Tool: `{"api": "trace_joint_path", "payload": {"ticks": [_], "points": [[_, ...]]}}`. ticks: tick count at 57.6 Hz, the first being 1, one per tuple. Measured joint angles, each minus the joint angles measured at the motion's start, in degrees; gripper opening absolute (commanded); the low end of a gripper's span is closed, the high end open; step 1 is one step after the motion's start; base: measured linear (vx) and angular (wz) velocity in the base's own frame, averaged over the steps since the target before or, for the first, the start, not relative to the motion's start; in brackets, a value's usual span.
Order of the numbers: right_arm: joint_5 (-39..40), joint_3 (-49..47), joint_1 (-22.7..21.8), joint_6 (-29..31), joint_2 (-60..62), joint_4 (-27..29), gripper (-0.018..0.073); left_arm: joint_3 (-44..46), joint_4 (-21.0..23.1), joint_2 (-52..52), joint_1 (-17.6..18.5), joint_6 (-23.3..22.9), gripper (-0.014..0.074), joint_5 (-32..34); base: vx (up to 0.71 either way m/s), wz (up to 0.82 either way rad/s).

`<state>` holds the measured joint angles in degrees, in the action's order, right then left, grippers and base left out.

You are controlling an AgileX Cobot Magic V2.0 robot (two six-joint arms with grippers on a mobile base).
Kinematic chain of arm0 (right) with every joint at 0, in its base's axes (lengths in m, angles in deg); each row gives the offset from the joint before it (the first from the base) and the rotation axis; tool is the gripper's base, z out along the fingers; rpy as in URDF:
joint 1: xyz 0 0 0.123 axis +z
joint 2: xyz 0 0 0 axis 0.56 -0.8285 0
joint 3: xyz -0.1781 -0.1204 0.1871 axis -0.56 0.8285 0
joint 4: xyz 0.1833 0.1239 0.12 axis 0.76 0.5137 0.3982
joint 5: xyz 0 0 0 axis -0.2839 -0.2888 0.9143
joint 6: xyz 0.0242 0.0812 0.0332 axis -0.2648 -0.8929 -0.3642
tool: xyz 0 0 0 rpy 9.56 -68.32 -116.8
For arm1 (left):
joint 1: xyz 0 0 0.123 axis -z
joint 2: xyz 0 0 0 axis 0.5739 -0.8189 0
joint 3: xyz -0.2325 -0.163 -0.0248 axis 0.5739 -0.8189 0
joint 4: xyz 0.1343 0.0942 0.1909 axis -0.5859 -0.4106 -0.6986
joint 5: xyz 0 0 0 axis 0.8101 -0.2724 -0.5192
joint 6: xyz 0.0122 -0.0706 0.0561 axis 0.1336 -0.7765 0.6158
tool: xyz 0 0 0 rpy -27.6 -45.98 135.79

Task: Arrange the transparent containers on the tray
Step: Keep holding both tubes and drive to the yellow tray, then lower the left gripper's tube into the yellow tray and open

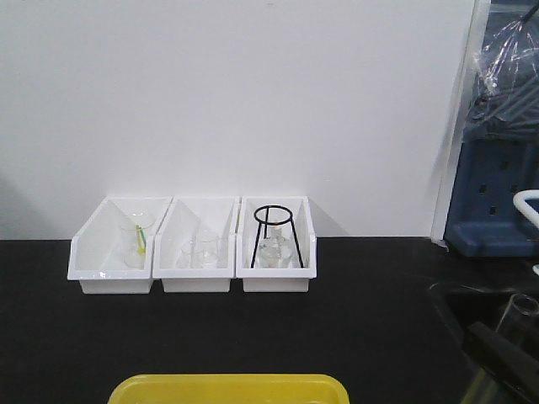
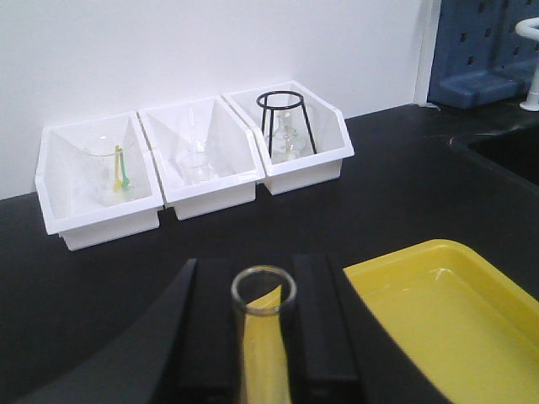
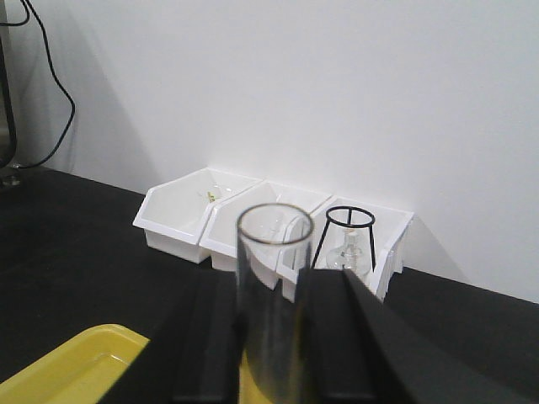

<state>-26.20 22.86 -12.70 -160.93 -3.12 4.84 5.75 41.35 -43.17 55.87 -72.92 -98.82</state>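
Note:
In the left wrist view, my left gripper [image 2: 263,286] is shut on a clear glass tube [image 2: 264,313]. The tube's open rim points toward the white bins, and part of the yellow tray [image 2: 438,311] shows through it. The right gripper [image 3: 274,290] is shut on a second transparent tube [image 3: 271,278], held upright between its black fingers, with a corner of the tray [image 3: 59,370] at lower left. In the front view that tube [image 1: 520,313] and the right gripper [image 1: 497,349] sit at the lower right. The tray's far rim [image 1: 229,385] lies at the bottom edge. My left gripper is out of the front view.
Three white bins [image 1: 194,246] stand in a row against the back wall, holding glassware. The right bin holds a black wire stand [image 1: 274,236] over a flask. A blue rack [image 1: 497,194] and a dark recess are at the far right of the black counter.

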Motion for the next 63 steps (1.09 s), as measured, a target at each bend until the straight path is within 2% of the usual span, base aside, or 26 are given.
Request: {"api": "trace_joint_path", "payload": {"ticks": [29, 38, 44, 52, 63], "points": [[0.31, 0.00, 0.00, 0.00, 0.00, 0.00, -0.0011, 0.00, -0.26, 0.00, 0.00, 0.00, -0.0003, 0.51, 0.00, 0.00], [0.45, 0.00, 0.00, 0.00, 0.00, 0.00, -0.0011, 0.84, 2.92, -1.12, 0.00, -1.38, -0.0001, -1.10, 0.00, 0.00], [0.45, 0.00, 0.00, 0.00, 0.00, 0.00, -0.0011, 4.45, 5.18, -6.40, 0.00, -1.92, -0.0001, -5.90, 0.00, 0.00], [0.39, 0.00, 0.00, 0.00, 0.00, 0.00, -0.0011, 11.07, 6.06, -17.75, 0.00, -3.65, -0.0001, -12.28, 0.00, 0.00], [0.39, 0.00, 0.00, 0.00, 0.00, 0.00, -0.0011, 19.21, 8.48, -36.37, 0.00, -4.10, -0.0001, -15.02, 0.00, 0.00]]}}
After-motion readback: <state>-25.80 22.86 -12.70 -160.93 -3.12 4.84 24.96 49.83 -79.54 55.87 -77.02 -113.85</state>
